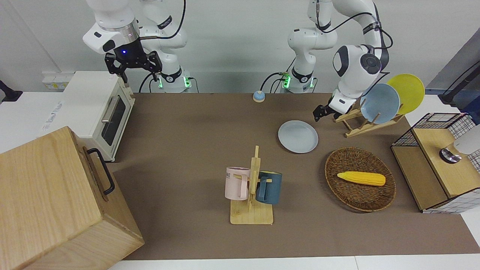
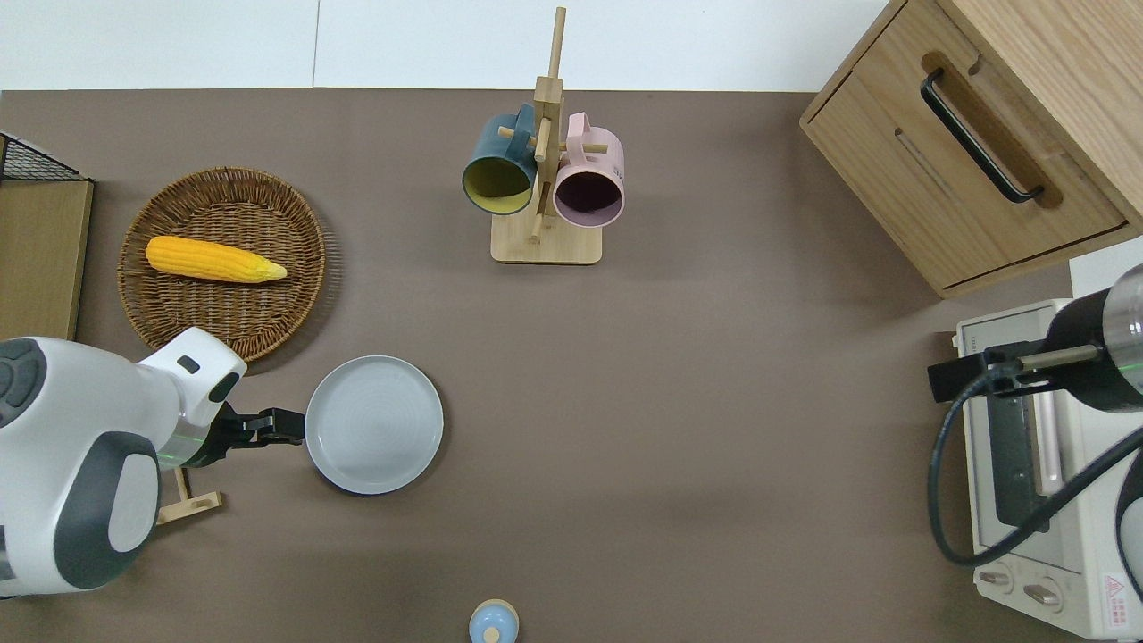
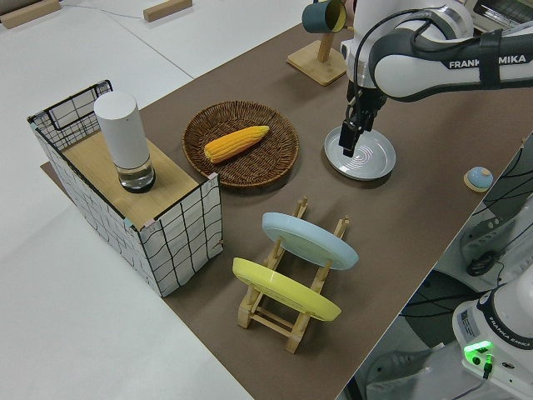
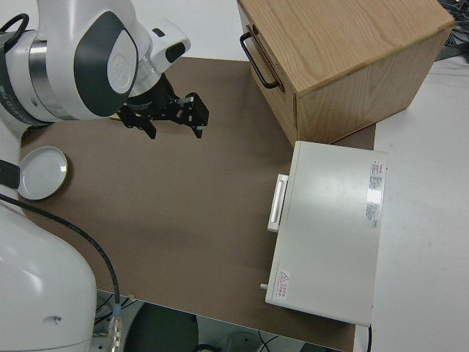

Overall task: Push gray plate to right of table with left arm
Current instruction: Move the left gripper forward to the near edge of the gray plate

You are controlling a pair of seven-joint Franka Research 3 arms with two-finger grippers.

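Observation:
The gray plate [image 1: 298, 136] lies flat on the brown table [image 1: 195, 142], between the wicker basket and the robots; it also shows in the overhead view [image 2: 374, 424] and the left side view [image 3: 366, 158]. My left gripper [image 1: 321, 111] is still well above the plate's rim on the side toward the left arm's end of the table, tip at the rim in the overhead view [image 2: 287, 427]. The left side view [image 3: 350, 135] shows it pointing down at that edge. My right gripper [image 1: 133, 73] is open, empty and parked.
A wooden rack holds a sky-blue plate [image 1: 379, 103] and a yellow plate [image 1: 407, 92] close to the left arm. A wicker basket [image 1: 330, 165] holds corn. A mug rack [image 1: 253, 187] stands mid-table. A toaster oven [image 1: 101, 108] and wooden cabinet [image 1: 56, 202] fill the right arm's end.

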